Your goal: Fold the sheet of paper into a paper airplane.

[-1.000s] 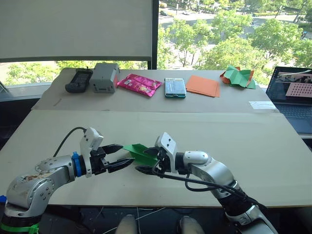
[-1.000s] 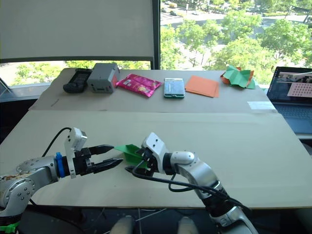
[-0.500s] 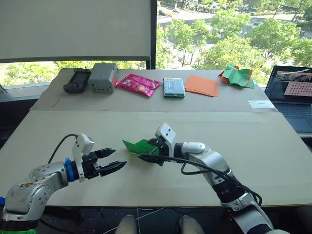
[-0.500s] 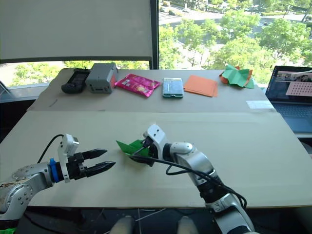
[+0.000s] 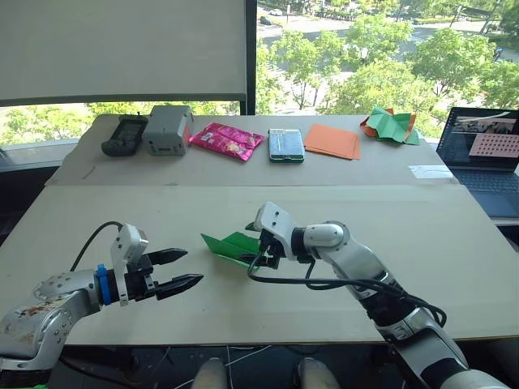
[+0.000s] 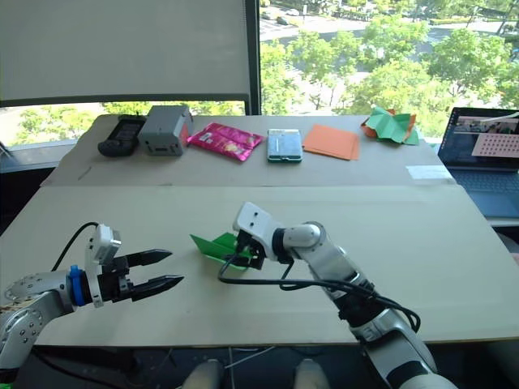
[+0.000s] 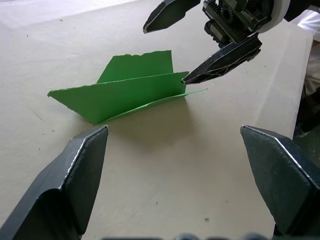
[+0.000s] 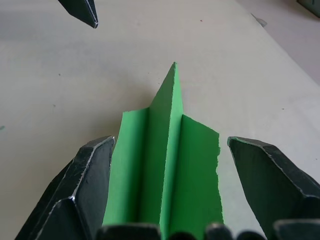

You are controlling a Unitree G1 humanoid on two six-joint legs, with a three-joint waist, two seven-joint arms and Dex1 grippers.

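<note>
Since 1 s ago the left gripper (image 5: 180,270) has drawn back toward the robot's left and the right gripper (image 5: 261,245) has stayed open: in the head views the paper airplane (image 5: 231,245) lies on the table (image 5: 454,267) between the 2, fingers apart on both, so the folding looks nearly done. From the left wrist, the airplane rests with its keel fold raised and a right fingertip at its rear edge; whether they touch is unclear. From the right wrist, black fingers flank its tail, whose nearest edge is cut off.
</note>
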